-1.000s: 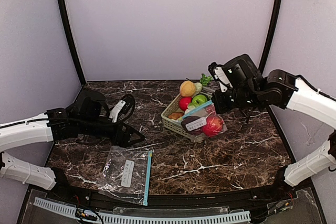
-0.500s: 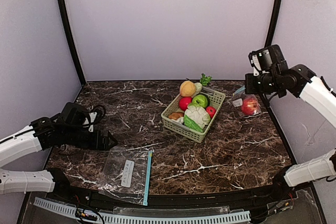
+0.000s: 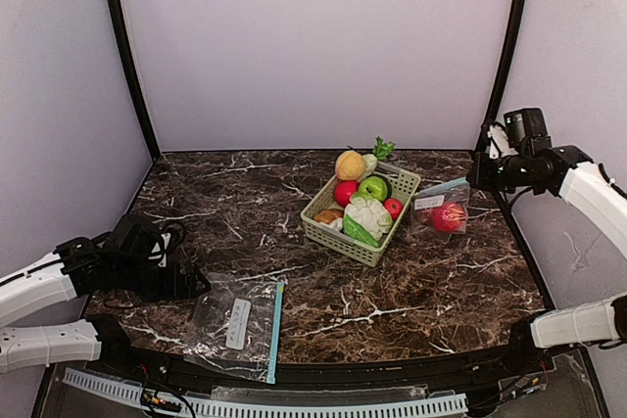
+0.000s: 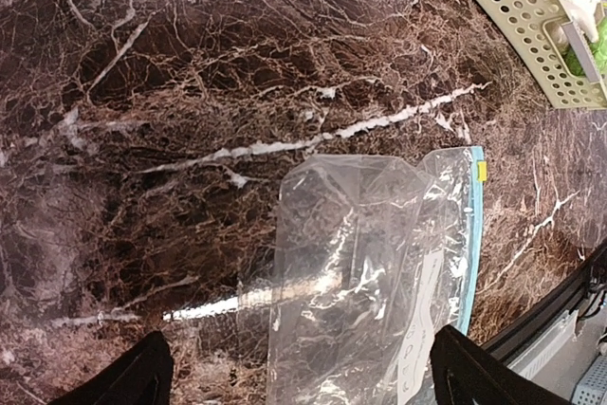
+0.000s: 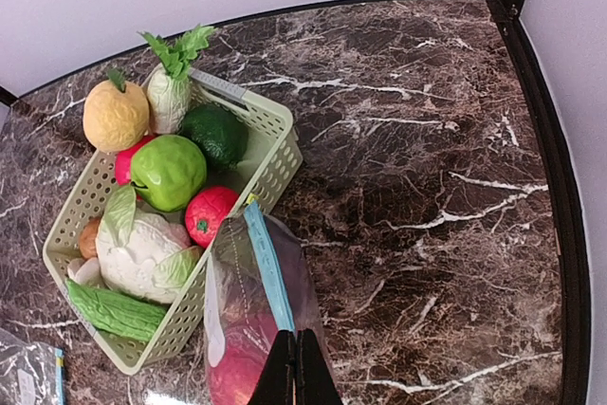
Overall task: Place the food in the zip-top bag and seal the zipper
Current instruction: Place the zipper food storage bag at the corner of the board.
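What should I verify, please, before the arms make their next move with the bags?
1. Grip: the right gripper is shut on the held bag: ok.
2. Contents: the red fruit is inside the held bag: ok.
3. Zipper of the held bag sealed: cannot tell.
4. The left gripper is open, with the empty bag in front of it: ok.
5. All food bagged: not ok; the cauliflower and green apple lie in the basket.

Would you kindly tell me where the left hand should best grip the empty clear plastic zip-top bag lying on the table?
Probably the wrinkled closed edge of the empty clear plastic zip-top bag, opposite its blue zipper strip. That edge faces the open left hand and looks lifted, so come from above on that side; the rest lies flat.
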